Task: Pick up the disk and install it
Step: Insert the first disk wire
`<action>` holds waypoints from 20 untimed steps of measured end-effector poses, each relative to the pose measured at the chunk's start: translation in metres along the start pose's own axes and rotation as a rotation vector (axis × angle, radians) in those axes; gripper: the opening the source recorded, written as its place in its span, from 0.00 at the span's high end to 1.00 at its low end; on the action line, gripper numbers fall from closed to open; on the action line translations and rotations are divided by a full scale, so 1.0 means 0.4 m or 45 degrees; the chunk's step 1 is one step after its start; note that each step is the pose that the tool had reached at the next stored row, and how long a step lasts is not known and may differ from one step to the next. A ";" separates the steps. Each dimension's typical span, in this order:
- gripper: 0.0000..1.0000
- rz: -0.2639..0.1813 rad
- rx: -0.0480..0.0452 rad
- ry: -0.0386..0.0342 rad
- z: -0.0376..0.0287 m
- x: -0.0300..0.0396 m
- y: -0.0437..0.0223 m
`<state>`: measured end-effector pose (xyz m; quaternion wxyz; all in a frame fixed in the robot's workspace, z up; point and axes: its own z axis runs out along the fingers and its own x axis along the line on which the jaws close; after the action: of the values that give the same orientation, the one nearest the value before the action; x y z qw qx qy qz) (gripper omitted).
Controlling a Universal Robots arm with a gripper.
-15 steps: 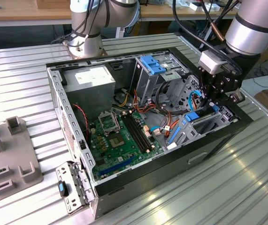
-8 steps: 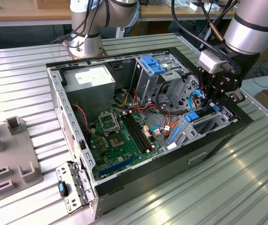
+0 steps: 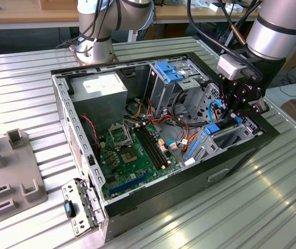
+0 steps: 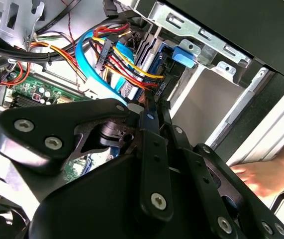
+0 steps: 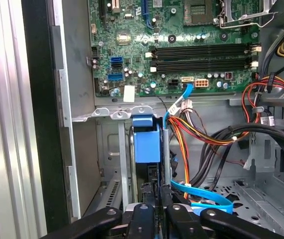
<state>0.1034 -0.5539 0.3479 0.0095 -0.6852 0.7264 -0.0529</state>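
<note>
The pincer (image 3: 237, 115) stood low inside the open computer case (image 3: 137, 207), at its front drive bay. The disk (image 5: 146, 145), blue carrier showing, sat directly beyond the fingertips, long axis running into the bay. The pincer seemed pressed on its edge, though that was partly hidden.

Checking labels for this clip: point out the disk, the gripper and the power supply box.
disk (image 5: 146, 144), first wrist view, blue carrier end.
gripper (image 3: 235, 115), exterior view, between fingertips.
power supply box (image 3: 102, 84), exterior view, white label.
</note>
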 end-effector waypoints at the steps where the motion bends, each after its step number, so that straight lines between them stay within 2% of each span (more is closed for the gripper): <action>1: 0.84 0.001 0.000 -0.0001 0.001 0.000 0.000; 4: 0.84 0.002 0.000 0.0001 0.001 0.000 0.000; 6: 0.84 0.002 0.000 0.0003 0.005 -0.006 0.001; 20: 0.84 -0.002 0.000 0.0014 0.016 -0.007 0.002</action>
<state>0.1034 -0.5515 0.3411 0.0091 -0.6859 0.7257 -0.0534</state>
